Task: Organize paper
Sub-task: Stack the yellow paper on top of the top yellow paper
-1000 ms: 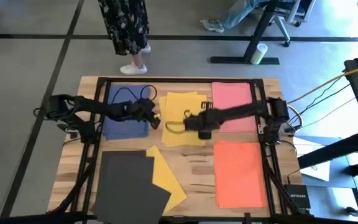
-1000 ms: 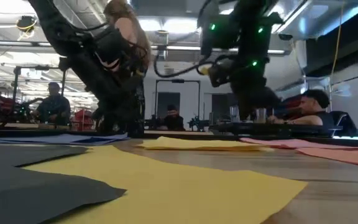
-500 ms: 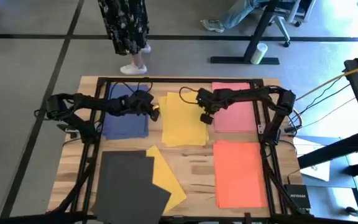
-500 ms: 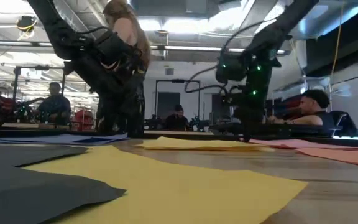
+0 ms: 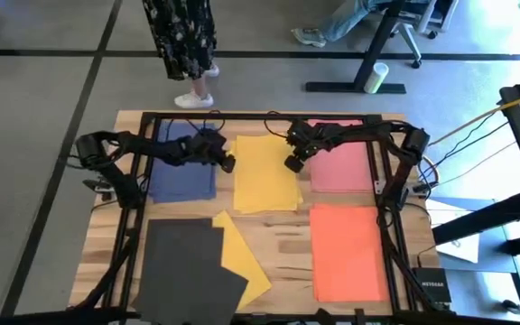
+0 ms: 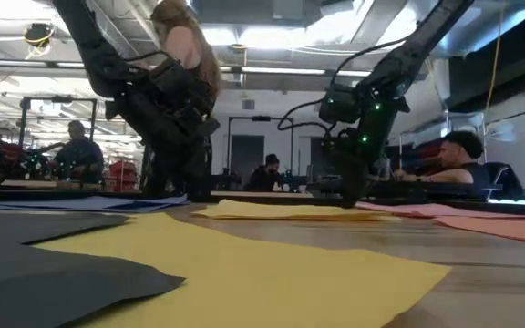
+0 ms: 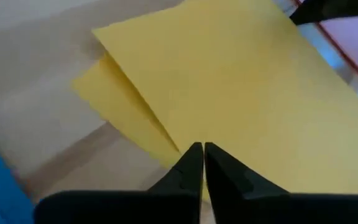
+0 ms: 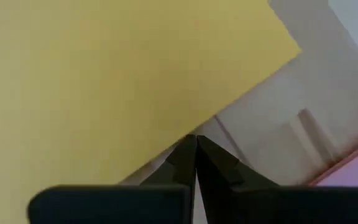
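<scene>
Yellow paper (image 5: 263, 171) lies stacked at the far middle of the wooden table (image 5: 283, 239), between the blue sheet (image 5: 183, 171) and the pink sheet (image 5: 339, 155). The left gripper (image 5: 227, 164) sits at the stack's left edge, fingers pressed together, holding nothing. The right gripper (image 5: 292, 163) sits at its right edge, fingers likewise clenched and empty. Nearer lie an orange sheet (image 5: 348, 253), a dark grey sheet (image 5: 188, 271) and another yellow sheet (image 5: 240, 262).
</scene>
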`<state>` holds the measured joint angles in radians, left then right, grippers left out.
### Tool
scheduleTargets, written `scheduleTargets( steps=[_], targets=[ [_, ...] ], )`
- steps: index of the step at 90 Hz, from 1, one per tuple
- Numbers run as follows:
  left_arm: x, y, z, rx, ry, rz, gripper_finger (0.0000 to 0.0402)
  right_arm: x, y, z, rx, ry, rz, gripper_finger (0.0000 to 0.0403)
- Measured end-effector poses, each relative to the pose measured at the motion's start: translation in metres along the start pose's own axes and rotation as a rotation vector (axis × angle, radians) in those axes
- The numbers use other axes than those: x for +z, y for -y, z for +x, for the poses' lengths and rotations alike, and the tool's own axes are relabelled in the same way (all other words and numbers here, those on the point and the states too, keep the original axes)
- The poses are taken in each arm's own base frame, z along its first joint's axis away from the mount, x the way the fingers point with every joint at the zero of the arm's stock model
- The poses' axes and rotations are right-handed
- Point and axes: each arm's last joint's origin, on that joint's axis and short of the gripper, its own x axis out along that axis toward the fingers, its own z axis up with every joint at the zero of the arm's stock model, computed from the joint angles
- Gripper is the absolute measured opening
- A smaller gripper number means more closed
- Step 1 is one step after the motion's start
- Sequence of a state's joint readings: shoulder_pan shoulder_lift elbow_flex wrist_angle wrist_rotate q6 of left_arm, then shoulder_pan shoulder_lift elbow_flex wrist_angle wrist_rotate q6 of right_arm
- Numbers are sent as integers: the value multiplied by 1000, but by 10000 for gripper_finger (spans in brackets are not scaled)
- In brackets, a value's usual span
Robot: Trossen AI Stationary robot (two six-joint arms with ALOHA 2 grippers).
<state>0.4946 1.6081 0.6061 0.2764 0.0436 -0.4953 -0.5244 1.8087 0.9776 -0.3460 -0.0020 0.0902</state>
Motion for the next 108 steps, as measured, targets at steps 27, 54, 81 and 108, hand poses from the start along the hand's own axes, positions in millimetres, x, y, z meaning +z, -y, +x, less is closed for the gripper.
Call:
scheduleTargets(
  steps=[27, 54, 81, 108],
  targets=[
    [1, -6, 2, 76, 23, -29, 0, 1, 1, 0, -23, 12, 16, 0],
    [5, -14, 5, 245, -40, -13, 0, 1, 1, 0, -42, 13, 15, 0],
    [16, -10, 33, 284, -96, 13, 0, 2, 1, 0, -43, 16, 32, 0],
    [21, -14, 35, 282, -83, 29, 0, 6, 1, 1, -35, 60, 43, 0]
  ],
)
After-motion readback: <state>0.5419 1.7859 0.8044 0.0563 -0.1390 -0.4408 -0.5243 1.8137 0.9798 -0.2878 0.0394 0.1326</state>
